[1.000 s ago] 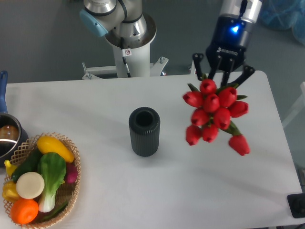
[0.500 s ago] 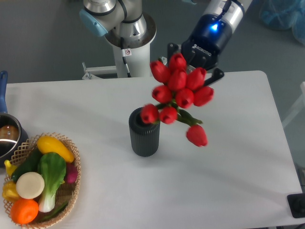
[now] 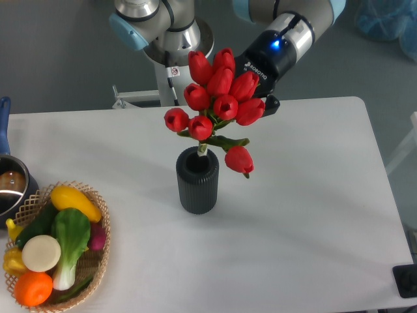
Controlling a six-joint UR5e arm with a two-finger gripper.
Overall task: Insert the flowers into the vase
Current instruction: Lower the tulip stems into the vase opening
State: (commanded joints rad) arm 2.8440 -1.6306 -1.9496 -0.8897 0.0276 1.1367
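Note:
The flowers, a bunch of red tulip buds with green stems, hang tilted just above the vase. Their pale stem end reaches down to the vase's round mouth; whether it is inside I cannot tell. The vase is dark, ribbed and cylindrical, and stands upright in the middle of the white table. My gripper is shut on the flowers from the upper right. Its fingers are mostly hidden behind the buds. One bud droops lower to the right of the vase rim.
A wicker basket of colourful vegetables sits at the front left. A metal pot with a blue handle is at the left edge. The arm's base stands behind the table. A small black object lies at the front right corner.
The gripper has carried the flowers from the right side of the table leftwards to above the vase, tilting them so the stem end points down at the mouth.

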